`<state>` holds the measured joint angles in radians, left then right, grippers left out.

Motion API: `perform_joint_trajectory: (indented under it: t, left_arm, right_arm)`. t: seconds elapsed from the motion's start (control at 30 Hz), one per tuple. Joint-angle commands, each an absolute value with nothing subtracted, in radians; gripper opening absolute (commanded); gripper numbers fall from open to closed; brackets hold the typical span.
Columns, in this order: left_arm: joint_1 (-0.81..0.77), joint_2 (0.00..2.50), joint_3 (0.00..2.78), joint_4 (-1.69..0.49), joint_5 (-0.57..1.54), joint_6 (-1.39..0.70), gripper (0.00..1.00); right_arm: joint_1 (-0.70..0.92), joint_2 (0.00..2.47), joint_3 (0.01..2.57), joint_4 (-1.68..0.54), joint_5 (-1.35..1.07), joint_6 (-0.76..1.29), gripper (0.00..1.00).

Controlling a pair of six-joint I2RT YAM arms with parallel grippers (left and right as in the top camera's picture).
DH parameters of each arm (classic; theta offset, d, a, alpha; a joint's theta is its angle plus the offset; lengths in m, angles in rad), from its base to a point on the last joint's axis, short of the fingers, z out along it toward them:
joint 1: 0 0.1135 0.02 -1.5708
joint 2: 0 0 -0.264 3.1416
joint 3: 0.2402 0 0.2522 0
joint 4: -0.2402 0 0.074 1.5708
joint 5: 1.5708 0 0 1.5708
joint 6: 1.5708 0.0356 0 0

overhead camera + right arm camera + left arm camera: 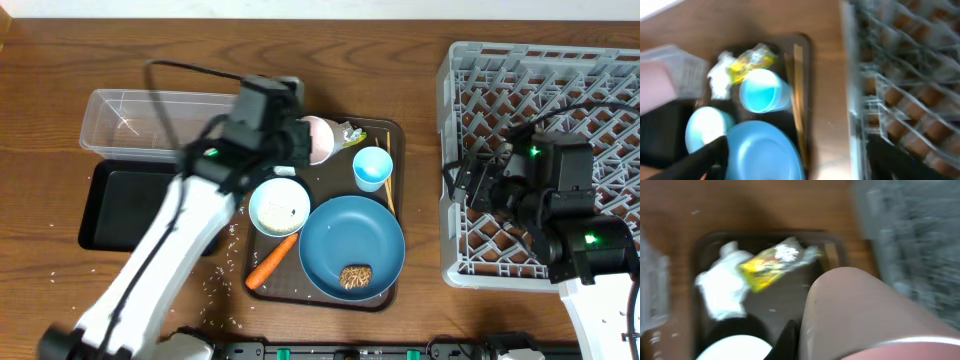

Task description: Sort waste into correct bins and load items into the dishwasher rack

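My left gripper (303, 141) is shut on the small white cup (865, 310), held over the back of the brown serving tray (392, 297). Behind it lie the crumpled tissue (722, 285) and the yellow-green wrapper (767, 266). On the tray sit the white bowl (279, 206), the light-blue cup (372, 167), the chopsticks (390, 185), the carrot (272, 262) and the blue dish (350, 240) with a brown food piece (356, 275). My right gripper (462, 185) hangs open and empty over the left edge of the grey dishwasher rack (560, 90).
The clear tub (150, 122) and the black tray (130, 205) lie left of the serving tray, partly under my left arm. Loose rice grains (215, 285) are scattered on the wood in front of the black tray.
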<state>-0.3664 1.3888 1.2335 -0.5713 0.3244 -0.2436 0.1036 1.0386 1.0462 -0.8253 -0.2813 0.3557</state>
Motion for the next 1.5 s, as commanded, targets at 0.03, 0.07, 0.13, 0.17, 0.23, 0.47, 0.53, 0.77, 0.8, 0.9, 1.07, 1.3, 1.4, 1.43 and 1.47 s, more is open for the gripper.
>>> perform_joint_trajectory:
  t: [0.03, 0.07, 0.13, 0.17, 0.23, 0.47, 0.53, 0.77, 0.8, 0.9, 1.07, 1.3, 1.4, 1.43, 1.47]
  left_arm:
    - [-0.295, 1.309, 1.248, -0.574, 0.780, -0.149, 0.06]
    - [-0.279, 1.299, 1.248, -0.573, 0.860, -0.141, 0.06]
    - [-0.253, 1.288, 1.248, -0.567, 1.049, -0.112, 0.06]
    - [-0.246, 1.287, 1.248, -0.563, 1.150, -0.100, 0.06]
    - [-0.244, 1.288, 1.248, -0.560, 1.240, -0.097, 0.06]
    - [-0.248, 1.287, 1.248, -0.526, 1.457, -0.098, 0.06]
    - [-0.248, 1.287, 1.248, -0.526, 1.459, -0.099, 0.06]
    - [-0.248, 1.287, 1.248, -0.517, 1.504, -0.102, 0.06]
    - [-0.248, 1.287, 1.248, -0.515, 1.504, -0.102, 0.06]
    - [-0.248, 1.287, 1.248, -0.511, 1.503, -0.102, 0.06]
    - [-0.248, 1.287, 1.248, -0.507, 1.484, -0.102, 0.06]
    - [-0.248, 1.287, 1.248, -0.507, 1.464, -0.102, 0.06]
    - [-0.248, 1.287, 1.248, -0.507, 1.410, -0.102, 0.31]
    - [-0.247, 1.287, 1.248, -0.508, 1.372, -0.102, 0.43]
    - [-0.246, 1.287, 1.248, -0.507, 1.340, -0.102, 0.52]
  right_arm:
    - [0.102, 1.032, 1.064, -0.727, -0.727, 0.134, 0.79]
    - [0.103, 1.032, 1.064, -0.696, -0.833, 0.086, 0.79]
    - [0.106, 1.032, 1.064, -0.633, -1.032, 0.009, 0.79]
    - [0.107, 1.032, 1.064, -0.596, -1.124, -0.010, 0.79]
    - [0.110, 1.032, 1.064, -0.545, -1.213, -0.009, 0.80]
    - [0.189, 1.032, 1.064, -0.400, -1.354, -0.009, 0.84]
    - [0.218, 1.032, 1.064, -0.375, -1.351, -0.010, 0.84]
    - [0.303, 1.035, 1.064, -0.330, -1.167, -0.009, 0.79]
    - [0.313, 1.035, 1.064, -0.321, -1.168, -0.009, 0.80]
    - [0.352, 1.035, 1.064, -0.293, -1.167, -0.009, 0.81]
    - [0.400, 1.035, 1.064, -0.249, -1.158, -0.008, 0.73]
    - [0.426, 1.039, 1.064, -0.250, -1.058, 0.029, 0.54]
    - [0.426, 1.036, 1.064, -0.250, -1.057, 0.029, 0.52]
    - [0.423, 1.034, 1.064, -0.252, -1.056, 0.029, 0.53]
    - [0.419, 1.031, 1.064, -0.261, -1.045, 0.029, 0.52]
